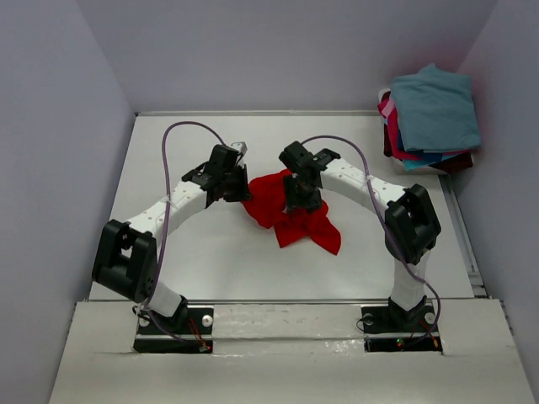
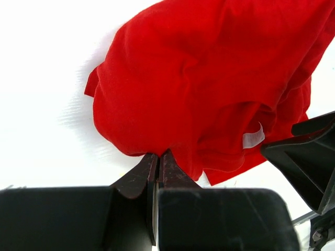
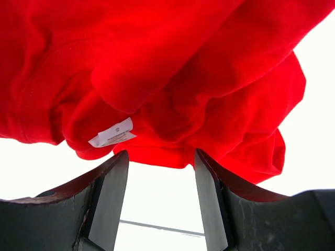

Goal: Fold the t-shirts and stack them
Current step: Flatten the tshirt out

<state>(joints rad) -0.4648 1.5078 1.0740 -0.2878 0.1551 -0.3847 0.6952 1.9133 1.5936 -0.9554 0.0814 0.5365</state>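
**Red t-shirt (image 2: 199,78), crumpled, between two hands**

Left hand (image 2: 157,157): fingers pressed together, tips touching the shirt's nearest edge; whether cloth is pinched cannot be told. Right hand (image 3: 161,153): fingers spread, nothing held. The shirt is bunched just beyond its tips, with a white label (image 3: 111,132) near one fingertip. The shirt is laid on the white counter (image 1: 202,252). Folded t-shirts (image 1: 431,118), teal-blue uppermost, are stacked well beyond the right hand.

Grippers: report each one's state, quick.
Left gripper: jaws shut, pinching the edge of the red t-shirt.
Right gripper: jaws open, holding nothing.
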